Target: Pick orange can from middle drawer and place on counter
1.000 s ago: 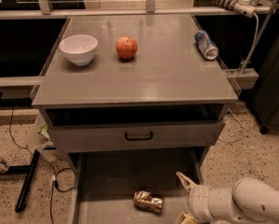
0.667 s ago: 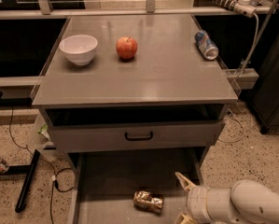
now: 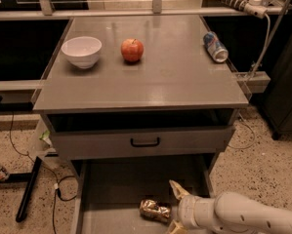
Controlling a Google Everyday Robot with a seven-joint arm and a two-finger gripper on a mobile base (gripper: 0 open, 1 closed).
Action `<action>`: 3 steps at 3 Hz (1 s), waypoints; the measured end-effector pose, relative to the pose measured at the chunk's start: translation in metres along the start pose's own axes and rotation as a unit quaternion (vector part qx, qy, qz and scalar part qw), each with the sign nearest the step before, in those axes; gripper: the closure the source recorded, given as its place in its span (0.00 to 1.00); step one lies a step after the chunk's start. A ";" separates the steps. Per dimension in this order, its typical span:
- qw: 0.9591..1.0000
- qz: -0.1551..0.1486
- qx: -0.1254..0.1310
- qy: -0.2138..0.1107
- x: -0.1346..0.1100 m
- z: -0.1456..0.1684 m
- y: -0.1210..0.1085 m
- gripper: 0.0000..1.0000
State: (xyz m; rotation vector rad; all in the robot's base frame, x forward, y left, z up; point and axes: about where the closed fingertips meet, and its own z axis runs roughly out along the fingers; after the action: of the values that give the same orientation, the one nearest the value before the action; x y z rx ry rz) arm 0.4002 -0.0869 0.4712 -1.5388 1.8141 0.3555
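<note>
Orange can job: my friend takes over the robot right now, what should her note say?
The gripper: open, low in the middle drawer, just right of the orange can, not gripping it.
The orange can: lying on its side on the drawer floor.
Done: drawer pulled out, gripper at the can.
Left: close on the can, lift it, set it on the counter.

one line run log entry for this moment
stage: pre-grasp | gripper: open, beside orange can | orange can: lying in middle drawer | counter: bowl, apple, soda can
</note>
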 end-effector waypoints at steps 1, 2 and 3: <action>1.000 -0.007 0.007 -0.003 0.013 0.031 -0.010 0.00; 1.000 -0.003 0.006 -0.008 0.024 0.051 -0.021 0.00; 1.000 0.006 -0.009 -0.011 0.035 0.066 -0.018 0.00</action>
State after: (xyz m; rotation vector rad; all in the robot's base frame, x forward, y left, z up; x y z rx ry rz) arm 0.4387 -0.0760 0.4053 -1.5311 1.8088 0.3949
